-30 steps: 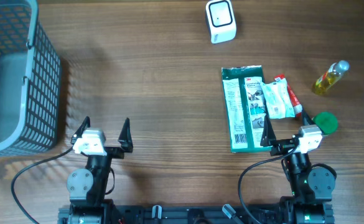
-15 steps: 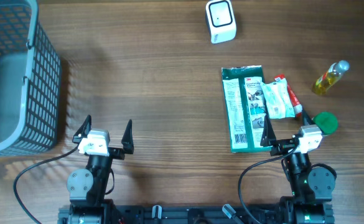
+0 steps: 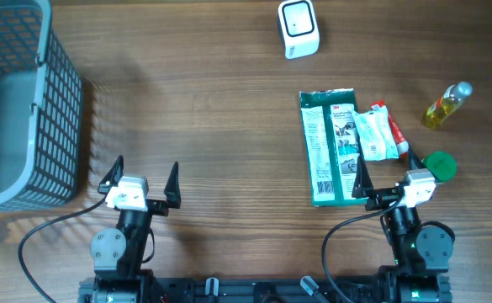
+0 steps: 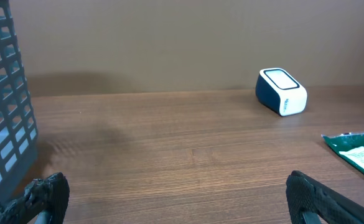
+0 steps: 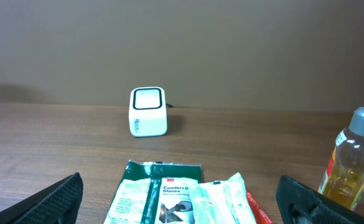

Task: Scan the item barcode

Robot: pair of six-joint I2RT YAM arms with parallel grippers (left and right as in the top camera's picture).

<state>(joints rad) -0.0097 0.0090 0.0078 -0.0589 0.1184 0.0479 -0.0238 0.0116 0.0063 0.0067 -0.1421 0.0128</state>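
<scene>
Wooden worktop (image 3: 220, 109) with a brown grain fills the overhead view and carries everything else. Largest on it is a grey-blue mesh basket (image 3: 65, 118) at the far left, its rim running out of the picture. To the right of centre lies a flat green glove packet (image 3: 325, 143), long side running near to far, printed face up. Both arms sit at the near edge. The left gripper (image 3: 143, 168) has its jaws spread wide apart over bare wood, holding nothing, well apart from the basket and from every item. The right gripper (image 3: 399, 168) is likewise spread wide and holds nothing; from overhead its left finger overlaps the packet's near right corner, though whether it touches cannot be told. In the right wrist view the packet lies ahead between the two dark fingers. A white pouch (image 3: 372, 135) rests against the packet's right edge, partly overlapping it, with a red strip (image 3: 394, 130) showing along its right side. The scanner (image 3: 298, 29), a small white and dark blue box, stands at the far edge, well apart from the packet. A small bottle (image 3: 446, 105) of yellow liquid stands upright at the far right. Just beside the right gripper sits a round green cap (image 3: 439, 164).
</scene>
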